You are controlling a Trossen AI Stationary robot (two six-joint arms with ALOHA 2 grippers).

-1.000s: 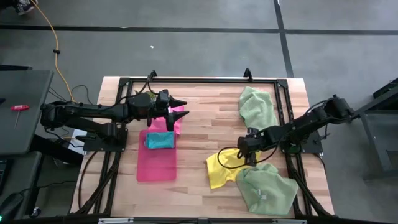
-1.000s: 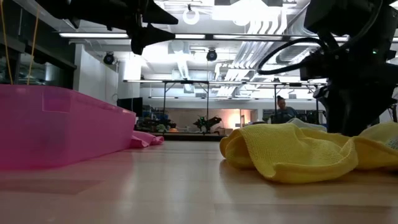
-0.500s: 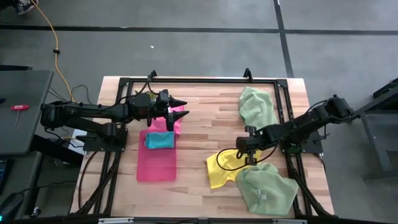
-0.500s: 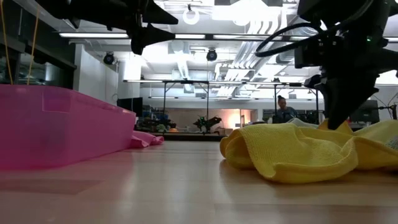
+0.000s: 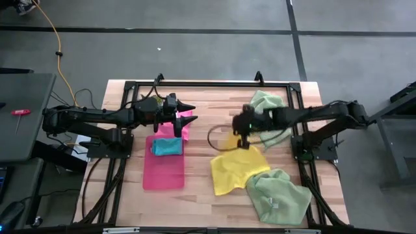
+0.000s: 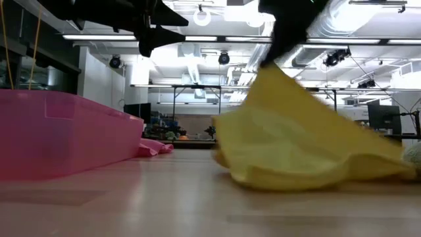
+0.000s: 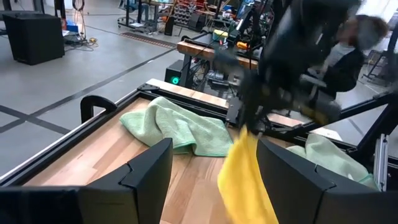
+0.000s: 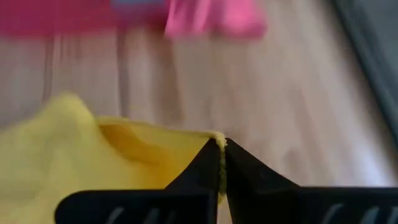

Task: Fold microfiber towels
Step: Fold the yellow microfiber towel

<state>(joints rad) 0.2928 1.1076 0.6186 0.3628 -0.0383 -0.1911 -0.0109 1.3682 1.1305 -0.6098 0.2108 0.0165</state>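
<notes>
R gripper (image 5: pixel 243 142): clenched on one edge of the yellow towel (image 5: pixel 235 170), tips pinched tight w/ a sliver of cloth between them in the R wrist view; held up off the table (image 5: pixel 208 104) near mid-table.
Yellow towel: hangs from that pinch, rest drapes down to the wood; low view shows it as a raised peak w/ the lower hem on the tabletop. Prob. lifted by the edge so it can spread flat for a fold.
L gripper (image 5: pixel 186 107): fingers spread, nothing in them, hovering above the pink towel (image 5: pixel 184 123); waiting, prob. parked clear of R's work.
Pink tray (image 5: pixel 164 166): on table's L half, teal towel (image 5: pixel 167 146) lying in it, looks folded.
Pale green towels: one (image 5: pixel 268 110) crumpled at far R, partly behind R arm; other (image 5: pixel 278 197) bunched at near R, touching yellow towel. Both not yet folded.
</notes>
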